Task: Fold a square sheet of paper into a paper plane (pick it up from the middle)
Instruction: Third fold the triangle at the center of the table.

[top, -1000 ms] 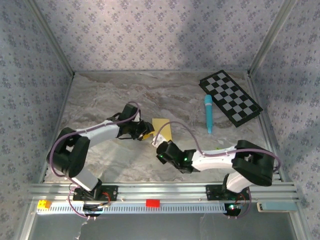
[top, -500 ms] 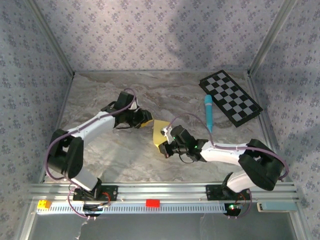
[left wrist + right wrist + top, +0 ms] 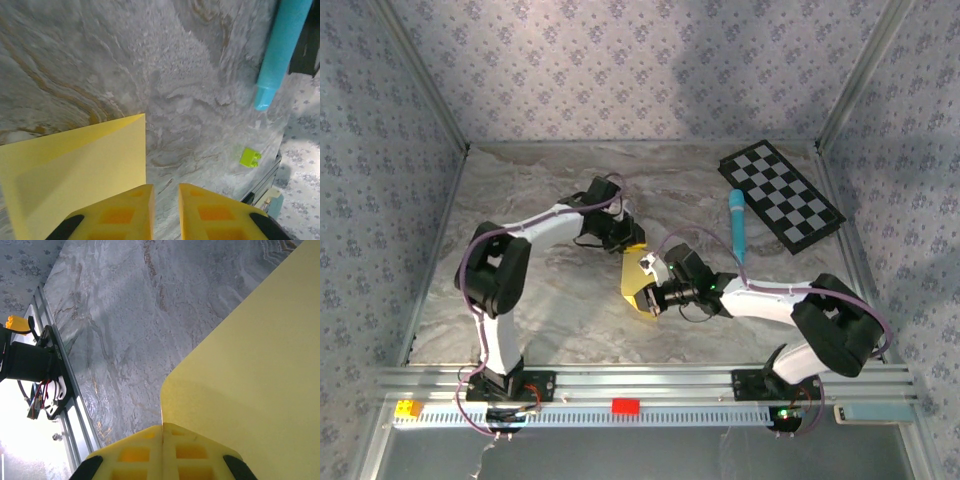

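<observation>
left gripper first: over the last second its jaws have been drawing in, and now the two yellow fingers stand nearly together with a thin slit left between them. i can see table through the slit, so it hasn't pinched anything as far as i can tell. the paper sits just to the left of that slit, its edge running under the left finger, its corner pointing away from the camera.

that arm has also swung over. a second ago it was at the paper's left side, now it's at the far corner.

right gripper is clamped flat together on the paper's near edge, same as before, with the sheet fanning out ahead of it. it has twisted round and the paper has turned and slid a bit toward the near side of the table, still mid-table.

my read: right is pinning the sheet while left lines up on the far corner for a fold, but that grab isn't done yet. the marker lies well off to the right, out of the way.
</observation>
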